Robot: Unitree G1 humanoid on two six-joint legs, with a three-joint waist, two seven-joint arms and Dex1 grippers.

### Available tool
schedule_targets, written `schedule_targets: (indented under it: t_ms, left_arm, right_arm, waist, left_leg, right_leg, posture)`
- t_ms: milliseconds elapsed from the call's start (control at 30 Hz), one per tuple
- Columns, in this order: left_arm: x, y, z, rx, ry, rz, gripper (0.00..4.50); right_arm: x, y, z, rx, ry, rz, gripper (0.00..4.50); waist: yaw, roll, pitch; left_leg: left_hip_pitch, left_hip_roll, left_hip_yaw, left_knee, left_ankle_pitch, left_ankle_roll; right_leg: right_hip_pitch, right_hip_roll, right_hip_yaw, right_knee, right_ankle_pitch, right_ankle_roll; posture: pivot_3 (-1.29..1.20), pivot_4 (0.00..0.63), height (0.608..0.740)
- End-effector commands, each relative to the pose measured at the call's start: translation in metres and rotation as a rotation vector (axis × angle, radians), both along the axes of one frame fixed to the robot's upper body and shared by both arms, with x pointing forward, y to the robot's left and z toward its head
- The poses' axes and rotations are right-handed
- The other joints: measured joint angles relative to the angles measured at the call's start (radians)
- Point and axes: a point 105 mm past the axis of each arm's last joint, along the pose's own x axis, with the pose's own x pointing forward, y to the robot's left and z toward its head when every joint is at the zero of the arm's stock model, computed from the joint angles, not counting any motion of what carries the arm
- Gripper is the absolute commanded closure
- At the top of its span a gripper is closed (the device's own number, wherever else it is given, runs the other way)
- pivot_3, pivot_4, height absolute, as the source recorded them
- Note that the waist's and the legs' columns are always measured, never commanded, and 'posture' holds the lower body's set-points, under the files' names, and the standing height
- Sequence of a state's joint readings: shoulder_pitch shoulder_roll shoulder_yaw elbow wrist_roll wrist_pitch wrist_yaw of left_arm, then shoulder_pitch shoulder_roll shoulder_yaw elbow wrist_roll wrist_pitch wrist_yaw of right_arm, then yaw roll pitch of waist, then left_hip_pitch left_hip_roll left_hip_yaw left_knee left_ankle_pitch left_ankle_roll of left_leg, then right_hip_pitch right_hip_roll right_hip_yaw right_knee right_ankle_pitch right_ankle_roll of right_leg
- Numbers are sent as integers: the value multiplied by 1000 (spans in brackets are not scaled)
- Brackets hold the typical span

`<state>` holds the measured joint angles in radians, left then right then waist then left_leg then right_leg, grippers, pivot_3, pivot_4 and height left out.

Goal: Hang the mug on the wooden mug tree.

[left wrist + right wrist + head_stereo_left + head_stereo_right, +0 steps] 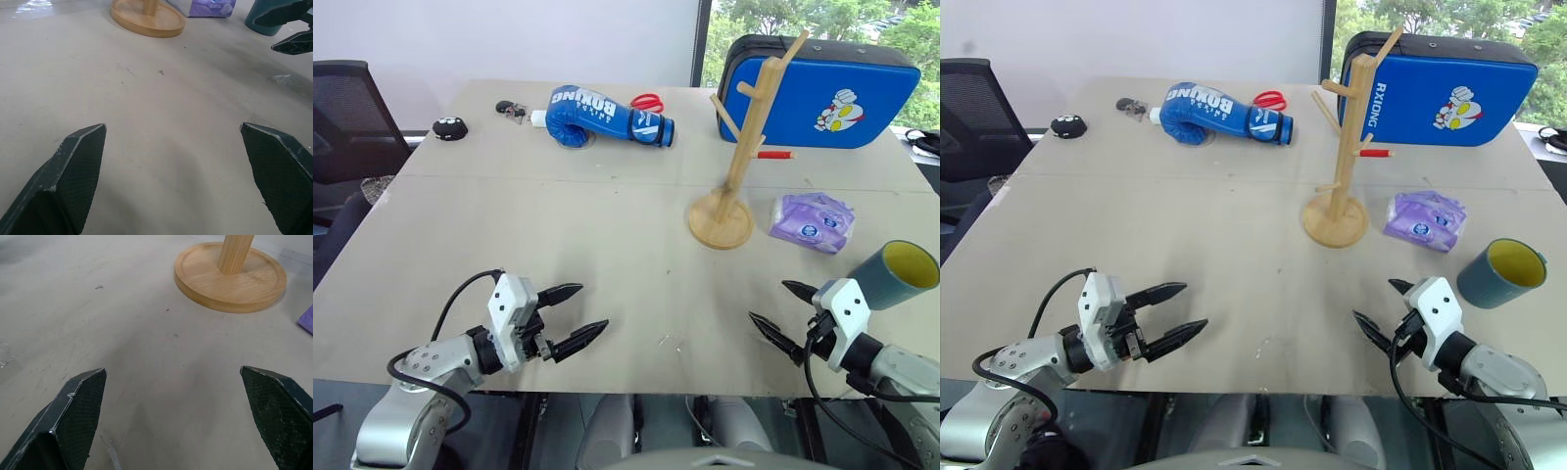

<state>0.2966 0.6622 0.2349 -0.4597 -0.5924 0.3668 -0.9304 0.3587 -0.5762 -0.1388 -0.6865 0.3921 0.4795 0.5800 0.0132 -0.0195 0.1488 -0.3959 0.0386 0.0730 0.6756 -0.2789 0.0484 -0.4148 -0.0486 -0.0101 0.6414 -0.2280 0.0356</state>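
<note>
At the bottom of the frame, the left gripper point(572, 325) and right gripper point(783, 318) are hovering over the table point(607, 225), both with fingers spread wide and gripping nothing. At lower right, the mug point(895, 274) is standing upright, its yellow, empty mouth facing up. Farther up, right of center, the wooden mug tree point(741, 147) is standing upright, pegs bare.

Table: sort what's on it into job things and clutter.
Job: mug, mug tree, open left gripper, open right gripper.
Clutter: boxing glove, scissors, blue pad, tissue pack, red pen.
</note>
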Motion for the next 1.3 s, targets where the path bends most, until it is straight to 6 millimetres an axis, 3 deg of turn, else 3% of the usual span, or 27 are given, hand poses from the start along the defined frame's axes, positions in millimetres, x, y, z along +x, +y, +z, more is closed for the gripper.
schedule_targets:
  t_ms: [33,167,367,633,767,933,1100,1300]
  left_arm:
    - [2,-1,13,-22,-22,-30,0]
    - [0,-11,26,-51,-23,-127,0]
    - [-13,-30,42,-76,-78,-304,0]
    - [-22,-47,61,-123,-48,-574,0]
    - [-15,-52,63,-130,-57,-596,0]
    - [-16,-60,69,-163,-71,-631,0]
    - [-21,-62,83,-200,-94,-657,0]
    - [-21,-60,86,-203,-106,-625,0]
  right_arm:
    - [4,0,10,7,-55,4,77]
    - [6,-3,16,19,-91,-3,77]
    - [-11,-23,19,97,-86,-38,77]
    - [-71,-109,8,16,71,-275,77]
    - [-82,-152,16,-31,73,-406,77]
    - [-56,-198,33,-108,-19,-550,77]
    - [-16,-208,42,-120,-82,-564,77]
    - [4,-217,50,-125,-109,-569,77]
  waist:
    - [0,0,0]
    - [1,0,0]
    - [3,0,0]
    - [1,1,0]
    - [-7,2,0]
    - [-9,2,0]
    - [-2,2,0]
    - [5,3,0]
  left_leg:
    - [0,0,0,0,0,0]
    - [1,0,-1,0,0,0]
    - [-1,0,0,0,0,0]
    - [0,-1,0,0,0,0]
    - [3,1,2,0,0,0]
    - [3,0,4,0,0,0]
    - [3,0,2,-1,0,0]
    - [0,-2,0,-2,0,0]
  right_leg:
    - [0,0,0,0,0,0]
    - [0,0,0,1,-1,2]
    - [0,0,0,0,0,0]
    - [1,0,0,0,-2,3]
    - [1,1,2,0,-2,4]
    - [1,1,4,0,-2,4]
    - [0,2,4,0,0,0]
    - [0,2,2,0,0,0]
  posture:
    - [0,150,740]
    - [0,150,740]
    - [0,150,740]
    - [0,150,740]
    - [0,150,740]
    - [0,150,740]
    - [0,150,740]
    - [0,150,740]
